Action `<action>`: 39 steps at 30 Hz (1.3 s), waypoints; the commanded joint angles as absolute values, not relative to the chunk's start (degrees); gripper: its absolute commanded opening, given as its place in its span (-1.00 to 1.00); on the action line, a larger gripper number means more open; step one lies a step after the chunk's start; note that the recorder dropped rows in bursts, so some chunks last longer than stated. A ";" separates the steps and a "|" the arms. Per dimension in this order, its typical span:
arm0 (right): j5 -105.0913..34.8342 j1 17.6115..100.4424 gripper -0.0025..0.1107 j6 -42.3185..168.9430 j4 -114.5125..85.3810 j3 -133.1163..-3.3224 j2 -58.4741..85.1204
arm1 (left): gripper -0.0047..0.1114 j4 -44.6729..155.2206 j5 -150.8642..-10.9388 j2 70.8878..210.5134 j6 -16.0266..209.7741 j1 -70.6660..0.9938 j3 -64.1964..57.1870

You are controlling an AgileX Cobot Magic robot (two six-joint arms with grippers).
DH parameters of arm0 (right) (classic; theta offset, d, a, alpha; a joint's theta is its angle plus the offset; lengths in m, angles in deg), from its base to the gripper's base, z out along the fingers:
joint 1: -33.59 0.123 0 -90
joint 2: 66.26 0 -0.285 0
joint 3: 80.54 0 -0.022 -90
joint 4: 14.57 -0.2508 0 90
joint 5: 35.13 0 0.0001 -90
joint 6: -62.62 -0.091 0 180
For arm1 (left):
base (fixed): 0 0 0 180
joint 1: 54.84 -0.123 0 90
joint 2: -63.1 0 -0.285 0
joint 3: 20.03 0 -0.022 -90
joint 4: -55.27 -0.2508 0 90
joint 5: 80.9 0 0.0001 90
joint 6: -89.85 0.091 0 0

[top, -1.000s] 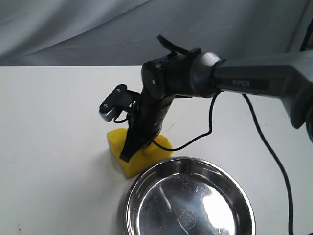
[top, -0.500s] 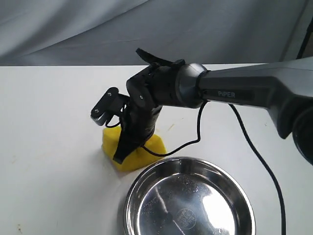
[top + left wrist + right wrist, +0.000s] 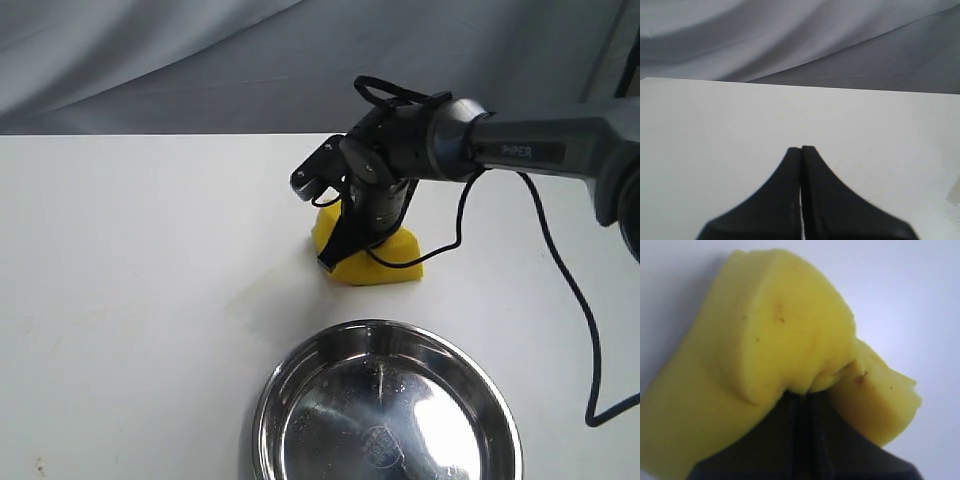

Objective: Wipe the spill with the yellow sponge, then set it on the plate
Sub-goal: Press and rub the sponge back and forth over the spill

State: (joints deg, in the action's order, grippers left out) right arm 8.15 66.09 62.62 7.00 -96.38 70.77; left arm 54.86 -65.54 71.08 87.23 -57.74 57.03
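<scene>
The yellow sponge (image 3: pixel 375 258) rests on the white table behind the plate, squeezed and buckled. My right gripper (image 3: pixel 345 252) is shut on it from above, its dark fingers pinching the foam. In the right wrist view the sponge (image 3: pixel 770 340) bulges around the closed right gripper (image 3: pixel 807 395), with small orange stains on its face. The shiny steel plate (image 3: pixel 290 380) sits at the front edge, nothing in it. No amber spill shows on the table. My left gripper (image 3: pixel 801 148) is shut on nothing over bare table, and is out of the exterior view.
A grey cloth backdrop (image 3: pixel 200 60) hangs behind the table. The right arm's black cable (image 3: pixel 570 290) loops down over the table to the right of the plate. A faint damp smear (image 3: pixel 250 300) lies left of the sponge.
My right gripper has dragged the sponge away from the plate's rim, back and to the right across the table. The plate has stayed put.
</scene>
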 commanded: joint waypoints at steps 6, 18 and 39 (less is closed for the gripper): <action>7.41 74.90 -0.96 79.10 -2.64 -95.12 73.30 | -0.92 55.27 -65.68 70.89 87.19 -57.93 57.19; 2.43 88.03 -0.96 88.62 -4.63 -99.99 73.30 | -0.92 55.27 -65.68 70.89 87.19 -57.93 57.19; 16.15 64.68 -0.96 75.36 3.58 -101.38 74.41 | -0.92 55.27 -65.68 70.89 87.19 -57.93 57.19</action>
